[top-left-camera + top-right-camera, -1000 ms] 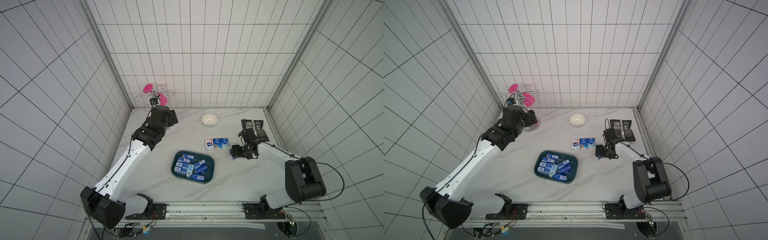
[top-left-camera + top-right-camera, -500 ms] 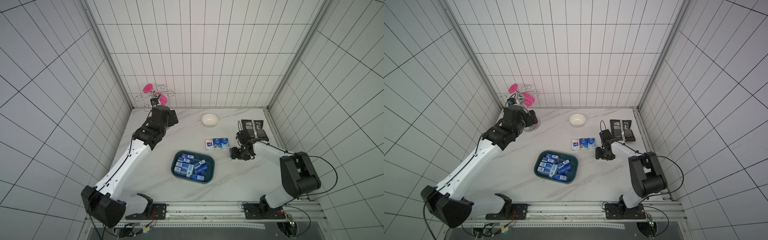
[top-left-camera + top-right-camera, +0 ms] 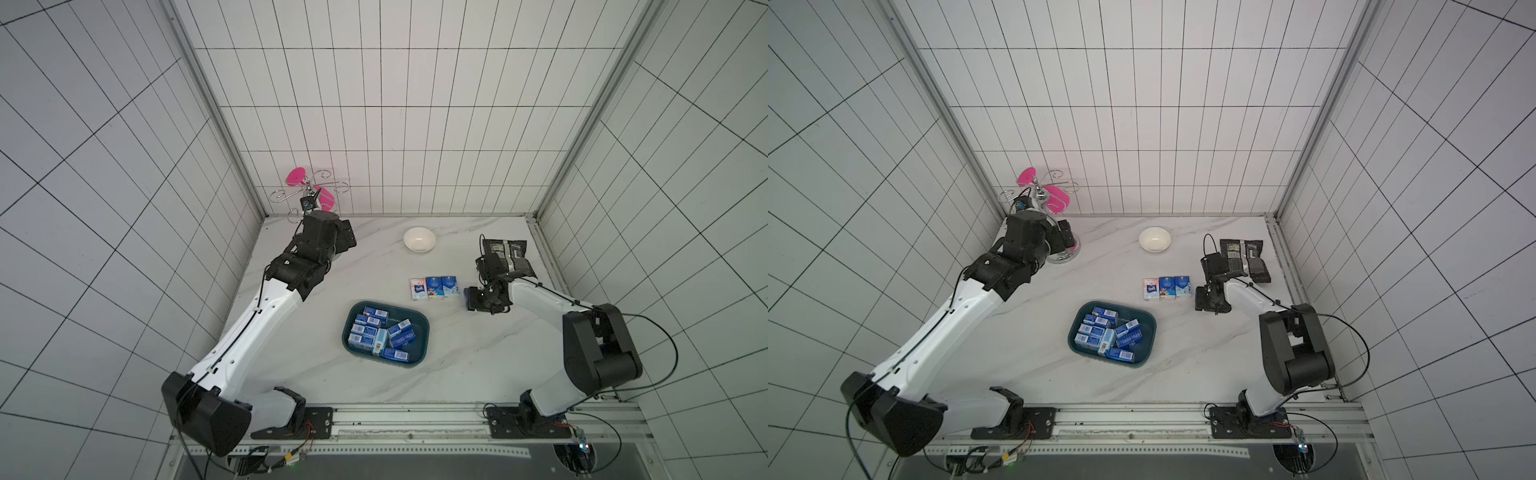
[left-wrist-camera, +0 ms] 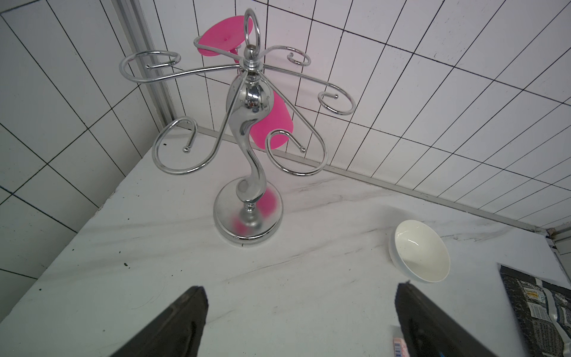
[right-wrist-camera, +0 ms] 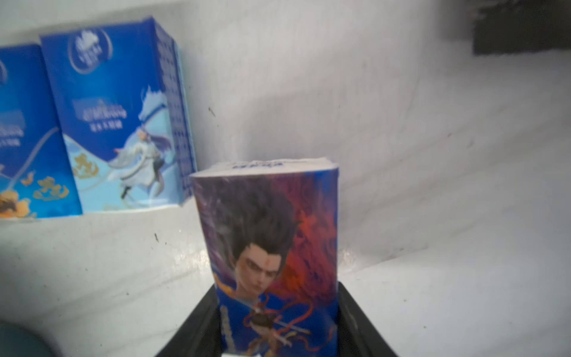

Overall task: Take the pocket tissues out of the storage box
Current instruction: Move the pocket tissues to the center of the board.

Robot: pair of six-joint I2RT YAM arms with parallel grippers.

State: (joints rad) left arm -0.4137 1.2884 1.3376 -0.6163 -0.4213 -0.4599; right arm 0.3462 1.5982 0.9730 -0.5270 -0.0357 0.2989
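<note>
The right arm [image 3: 540, 299] reaches low over the worktop [image 3: 457, 374], and the right jaws are closed on one pack of pocket tissues, the dark-printed pack [image 5: 265, 241] with a dark-haired figure on it. In the right wrist view the jaws press against both of its long sides. This pack is out of the storage box [image 3: 424, 332] and near the end of the row of three packs [image 3: 434, 287] lying side by side on the worktop, with a gap between it and the nearest one. Whether its underside already rests on the worktop cannot be told.

The other packs [image 3: 376, 332], blue with white barcode labels, lie heaped in the box in both top views, so most of the job is not yet done.

The left arm [image 3: 266, 316] is stretched toward the back corner. The left jaws stand wide apart with nothing between them, facing the chrome stand [image 4: 247, 102] with its pink cups [image 4: 272, 123]. The white bowl [image 3: 419, 240] and the black foil packet [image 3: 509, 257] sit apart at the back.

The step in hand looks like adding a fourth pack to the row. The next move calls for lining the pack up beside the row without knocking the neighbour, lowering it flat, letting go, and lifting straight up before returning to the box. The packs are soft, so a hard squeeze could crumple one.
</note>
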